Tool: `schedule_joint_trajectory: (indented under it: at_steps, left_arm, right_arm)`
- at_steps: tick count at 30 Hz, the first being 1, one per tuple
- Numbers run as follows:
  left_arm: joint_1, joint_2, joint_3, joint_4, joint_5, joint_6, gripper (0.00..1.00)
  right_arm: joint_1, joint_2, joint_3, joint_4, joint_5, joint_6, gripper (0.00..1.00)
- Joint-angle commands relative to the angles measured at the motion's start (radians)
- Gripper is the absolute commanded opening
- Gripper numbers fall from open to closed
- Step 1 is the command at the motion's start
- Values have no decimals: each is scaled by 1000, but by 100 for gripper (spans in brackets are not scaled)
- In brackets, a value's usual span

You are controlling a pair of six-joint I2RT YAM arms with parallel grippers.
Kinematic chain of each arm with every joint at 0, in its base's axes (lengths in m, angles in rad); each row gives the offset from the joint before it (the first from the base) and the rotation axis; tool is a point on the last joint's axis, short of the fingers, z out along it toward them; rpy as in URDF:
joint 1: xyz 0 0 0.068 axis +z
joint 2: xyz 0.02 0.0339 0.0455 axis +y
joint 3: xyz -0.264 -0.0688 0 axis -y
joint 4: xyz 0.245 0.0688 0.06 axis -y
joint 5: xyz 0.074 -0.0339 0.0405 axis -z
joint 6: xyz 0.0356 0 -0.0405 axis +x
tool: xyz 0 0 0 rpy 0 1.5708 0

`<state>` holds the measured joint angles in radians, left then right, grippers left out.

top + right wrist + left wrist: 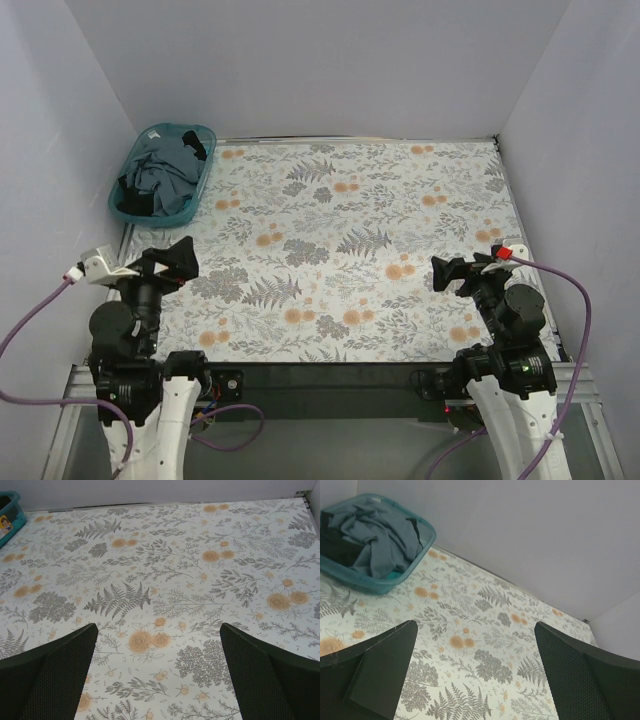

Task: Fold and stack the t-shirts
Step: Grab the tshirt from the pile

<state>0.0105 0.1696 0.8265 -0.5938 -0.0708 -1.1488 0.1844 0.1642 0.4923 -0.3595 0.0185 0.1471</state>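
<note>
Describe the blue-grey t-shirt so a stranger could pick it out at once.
Start at the floral-patterned table and go to its far left corner, where a teal basket sits. The blue-grey t-shirt is the crumpled cloth heaped inside it; the black garment beside it is darker and mostly buried.

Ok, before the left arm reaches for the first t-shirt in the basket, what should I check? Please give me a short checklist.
1. Left end effector open and empty: ok.
2. Right end effector open and empty: ok.
3. T-shirts lie crumpled together inside the teal basket, at the far left corner: ok.
4. No cloth on the floral table cover, so there is room to fold: ok.
5. Number of garments in the pile: cannot tell.
6. A free edge to grasp on the blue-grey t-shirt: cannot tell.
</note>
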Motion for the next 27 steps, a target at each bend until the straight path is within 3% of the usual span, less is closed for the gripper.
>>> schedule_joint_trajectory:
  at_steps: [1,11,15,16,18,23,27]
  left_arm:
    - [3,99,-35,58,-14,-57,98]
    - [3,416,-194,284,-183,-201,98]
    - [3,672,-130,324,-236,-240,98]
    - [2,756,-83,325,-253,-249,91]
    - [3,833,-28,315,-311,-270,90]
    - [29,1019,116,390,-343,-155,92]
    - [112,1177,250,368,-320,-98,92]
  right_arm:
    - [3,-25,-29,11,-8,87,98]
    - [43,-35,-46,2,3,131,98]
    - [55,-48,-50,-2,-2,138,98]
    - [61,-48,-51,-2,-3,138,98]
    - [72,-46,-54,-1,-9,137,98]
    - [78,-46,-58,-1,-11,141,98]
    - [81,-48,-63,2,-11,144,98]
